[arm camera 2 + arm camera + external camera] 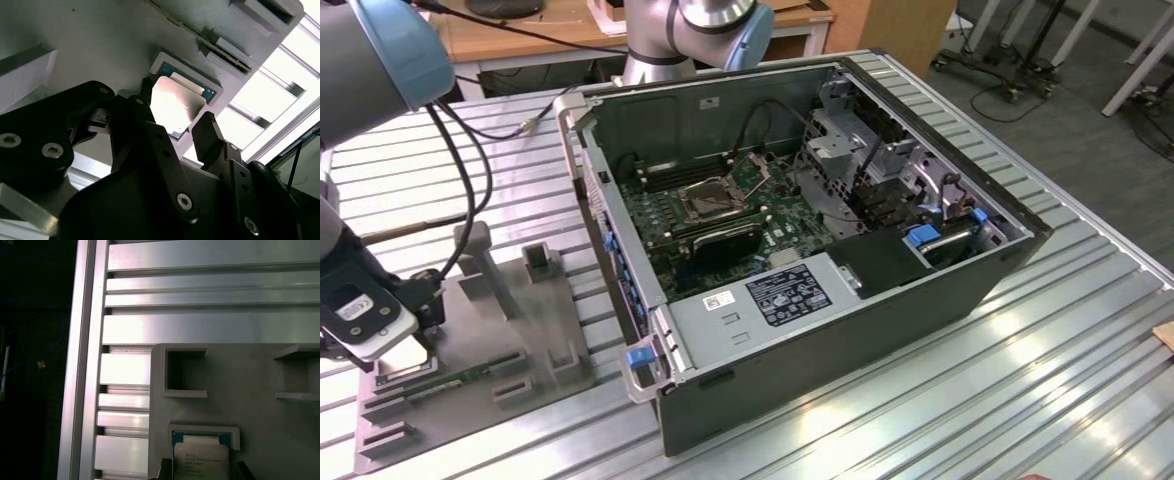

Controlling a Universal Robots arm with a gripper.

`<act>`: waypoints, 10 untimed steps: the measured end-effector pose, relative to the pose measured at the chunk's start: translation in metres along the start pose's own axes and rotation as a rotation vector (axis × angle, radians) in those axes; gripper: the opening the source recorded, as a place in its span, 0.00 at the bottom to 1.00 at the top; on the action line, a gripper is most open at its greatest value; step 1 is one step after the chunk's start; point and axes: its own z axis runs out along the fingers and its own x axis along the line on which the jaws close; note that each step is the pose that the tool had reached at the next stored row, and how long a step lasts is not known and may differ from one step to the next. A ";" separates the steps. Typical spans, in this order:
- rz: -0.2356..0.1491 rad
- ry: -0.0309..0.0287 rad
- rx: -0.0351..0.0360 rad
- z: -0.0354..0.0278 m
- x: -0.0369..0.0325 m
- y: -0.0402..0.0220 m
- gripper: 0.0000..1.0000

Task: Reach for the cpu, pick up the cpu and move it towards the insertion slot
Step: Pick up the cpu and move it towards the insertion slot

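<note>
Black gripper is wide open, straddling the cpu in its grey fixture recess, holding nothing. Chip looks light, stiff, slick-faced and delicate, so I'd pinch opposite edges. The insertion slot sits well apart, in the case.

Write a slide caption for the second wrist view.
Open gripper straddles the cpu, which lies in the recess of a grey fixture plate.

We see gaps between the parted fingers of the black gripper and the silvery square cpu; raised grey plastic recess walls hem it closely.
</note>
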 end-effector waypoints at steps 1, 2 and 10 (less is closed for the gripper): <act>0.000 -0.0001 0.0000 0.0005 0.0000 0.0000 0.59; 0.000 0.0000 0.0000 0.0008 0.0000 0.0000 0.59; 0.000 0.0000 0.0000 0.0038 -0.0001 -0.0001 0.59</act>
